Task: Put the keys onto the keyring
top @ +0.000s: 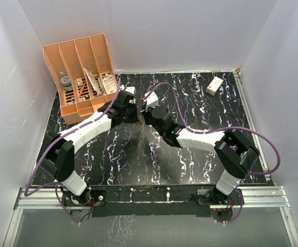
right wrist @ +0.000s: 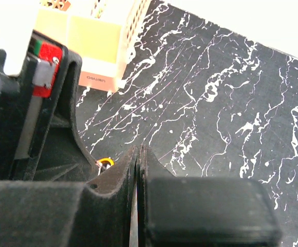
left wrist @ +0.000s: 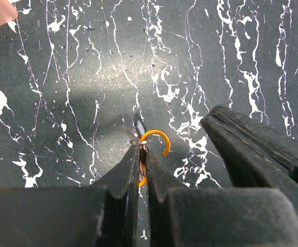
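Observation:
In the left wrist view my left gripper (left wrist: 141, 146) is shut on the keyring (left wrist: 158, 137), a small orange S-shaped clip whose upper hook sticks out past the fingertips. A small silvery ring with a dark key piece (left wrist: 137, 127) sits at the tip, touching the clip. My right gripper (right wrist: 140, 149) is shut, with nothing visible between its fingers. Its fingers (left wrist: 252, 149) lie just right of the clip. The clip also shows in the right wrist view (right wrist: 106, 161). In the top view both grippers (top: 133, 110) (top: 146, 116) meet tip to tip above the table's middle.
A large orange slotted organizer (top: 82, 77) with small items stands at the back left. A white box (top: 214, 85) lies at the back right. The black marbled table (top: 138, 159) is walled in white.

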`<state>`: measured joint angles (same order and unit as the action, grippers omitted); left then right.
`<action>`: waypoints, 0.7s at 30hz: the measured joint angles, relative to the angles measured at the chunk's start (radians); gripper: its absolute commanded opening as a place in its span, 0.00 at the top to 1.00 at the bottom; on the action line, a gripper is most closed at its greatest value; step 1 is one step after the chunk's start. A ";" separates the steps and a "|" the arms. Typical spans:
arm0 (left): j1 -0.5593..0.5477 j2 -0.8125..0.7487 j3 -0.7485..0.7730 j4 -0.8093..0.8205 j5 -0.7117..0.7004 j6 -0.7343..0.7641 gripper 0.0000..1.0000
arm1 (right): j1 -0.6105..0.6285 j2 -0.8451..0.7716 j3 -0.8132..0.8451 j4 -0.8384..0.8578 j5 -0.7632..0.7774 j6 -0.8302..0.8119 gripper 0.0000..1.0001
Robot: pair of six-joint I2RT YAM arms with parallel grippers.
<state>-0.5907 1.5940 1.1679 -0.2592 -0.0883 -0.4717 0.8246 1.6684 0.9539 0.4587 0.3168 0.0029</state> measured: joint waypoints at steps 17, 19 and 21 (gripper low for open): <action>0.000 -0.005 -0.011 0.021 0.003 0.000 1.00 | 0.000 -0.035 -0.002 -0.003 0.084 0.014 1.00; 0.000 -0.017 -0.026 0.031 0.003 0.000 1.00 | 0.000 -0.063 -0.002 -0.031 0.132 0.042 1.00; 0.000 -0.032 -0.040 0.041 0.003 0.000 1.00 | 0.000 -0.083 -0.002 -0.049 0.166 0.064 1.00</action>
<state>-0.5907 1.5620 1.1282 -0.2184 -0.0849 -0.4713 0.8246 1.5852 0.9516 0.4099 0.4824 0.0666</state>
